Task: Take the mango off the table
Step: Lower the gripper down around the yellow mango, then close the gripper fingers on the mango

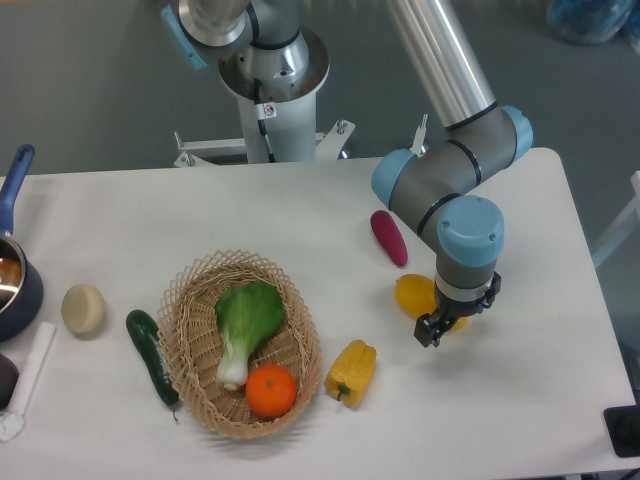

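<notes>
Claw low over the right end of the mango, on the right half of the white tabletop.

Far to the claw's left sits a woven wicker basket (pixel 190 300) holding a leafy green and a round orange; nearer on its left lies a lobed yellow bell pepper (pixel 351 371). The smooth yellow-orange mango (pixel 415 295) lies on the flat white table (pixel 520 400), its visible part just left of the black two-finger gripper (pixel 436 328), the rest hidden beneath the wrist. The jaws are fully open, and they do not grasp it.

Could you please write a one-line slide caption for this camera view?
UR5e gripper lowered over the mango on the white table.
</notes>
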{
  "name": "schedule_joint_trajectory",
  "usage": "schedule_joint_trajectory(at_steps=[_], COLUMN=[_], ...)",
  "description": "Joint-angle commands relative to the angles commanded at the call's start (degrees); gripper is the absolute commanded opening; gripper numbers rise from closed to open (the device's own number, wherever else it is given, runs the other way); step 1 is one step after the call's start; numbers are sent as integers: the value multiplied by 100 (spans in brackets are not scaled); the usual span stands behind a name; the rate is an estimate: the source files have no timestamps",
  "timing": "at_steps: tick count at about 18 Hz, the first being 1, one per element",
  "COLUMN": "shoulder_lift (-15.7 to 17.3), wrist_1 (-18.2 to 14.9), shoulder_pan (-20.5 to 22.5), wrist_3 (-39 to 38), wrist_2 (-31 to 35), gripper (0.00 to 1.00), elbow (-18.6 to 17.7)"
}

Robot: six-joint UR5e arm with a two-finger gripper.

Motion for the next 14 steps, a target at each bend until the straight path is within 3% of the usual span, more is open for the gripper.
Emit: schedule_joint_trajectory(at_steps=[4,8,14], shoulder_lift=[17,210,220], wrist_1=[0,0,0], shoulder_pan=[0,26,17], wrist_3=[-53,-10,-9], wrist_2=[71,9,9], gripper=[100,92,80], elbow=[-114,-334,-395])
